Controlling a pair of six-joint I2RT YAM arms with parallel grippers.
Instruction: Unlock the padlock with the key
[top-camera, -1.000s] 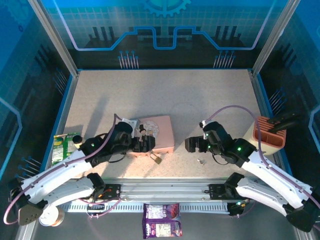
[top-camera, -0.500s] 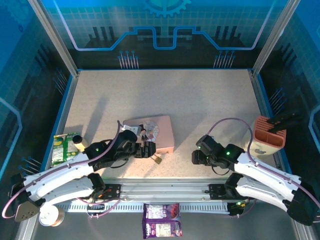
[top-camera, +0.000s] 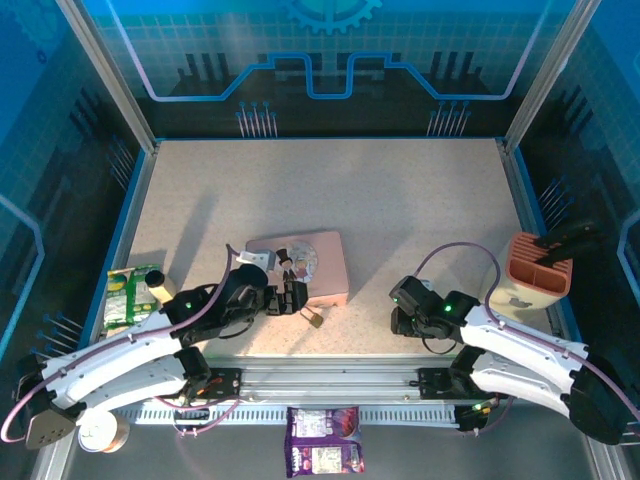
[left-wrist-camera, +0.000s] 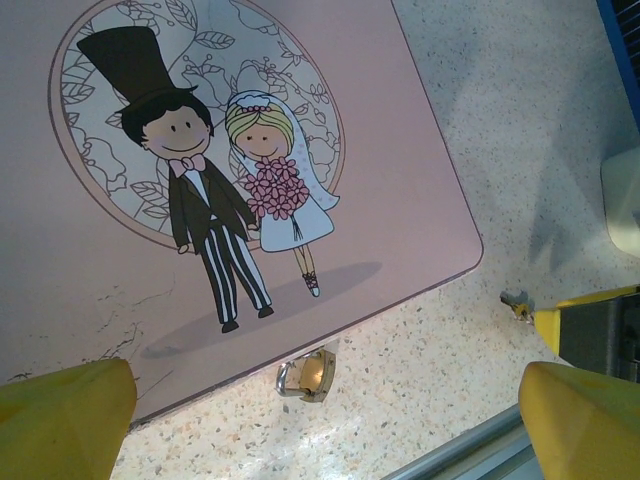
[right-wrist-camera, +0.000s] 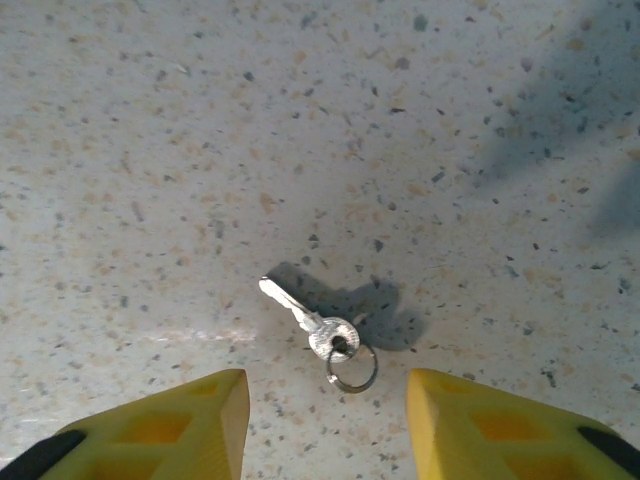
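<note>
We see R gripper (right-wrist-camera: 325, 388) half open, hovering low over the key (right-wrist-camera: 305, 322) on the table (right-wrist-camera: 450, 150). L gripper (left-wrist-camera: 326, 380) is spread wide, w/ the padlock (left-wrist-camera: 312, 368) on the table below it, just beside the pink tin (left-wrist-camera: 400, 200).

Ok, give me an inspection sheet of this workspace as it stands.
Surface: speckled beige tabletop, no spills seen.
Job's things: small brass padlock with silver shackle lying at the near edge of the pink rectangular tin; small silver key on a ring lying flat, well to the right.
Clutter: green packet, purple packet, salmon ribbed holder, only the purple packet off the tabletop.
Grippers: left gripper open above the padlock; right gripper half open above the key.
Cables: lilac cable looping off each arm.
Surroundings: blue printed panels, metal frame.
</note>
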